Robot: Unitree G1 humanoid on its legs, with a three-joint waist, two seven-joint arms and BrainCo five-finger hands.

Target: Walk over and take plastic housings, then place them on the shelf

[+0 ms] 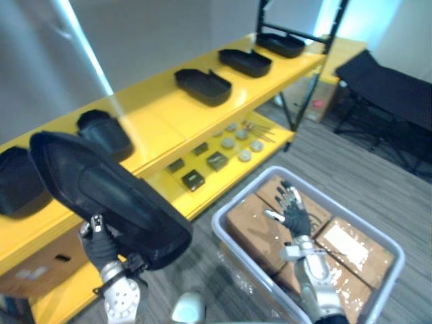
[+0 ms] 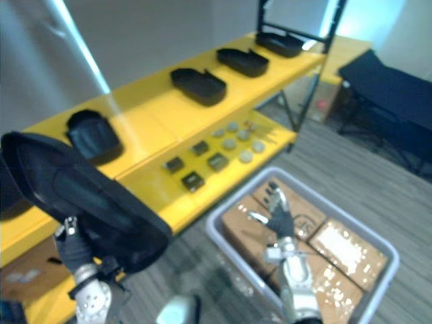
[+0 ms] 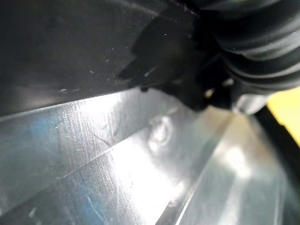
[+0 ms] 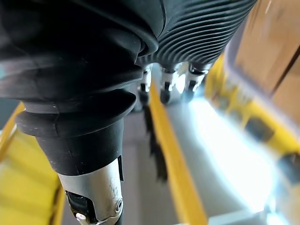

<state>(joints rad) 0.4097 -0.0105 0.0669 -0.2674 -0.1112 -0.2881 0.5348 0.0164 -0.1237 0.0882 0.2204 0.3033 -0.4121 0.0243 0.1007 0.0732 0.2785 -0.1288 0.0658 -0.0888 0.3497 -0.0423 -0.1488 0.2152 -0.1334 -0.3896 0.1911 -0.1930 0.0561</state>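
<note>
Matt black plastic housing with a faint sheen, a smooth yellow-coated shelf catching the light, and plain brown cardboard boxes in a pale translucent plastic tub.

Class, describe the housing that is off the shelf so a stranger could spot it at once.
Find the long yellow shelf with black housings lying along its top. Before its near end, one housing is up in the air at the left robot hand. Unlike the rest, it lies on nothing and is tilted.
</note>
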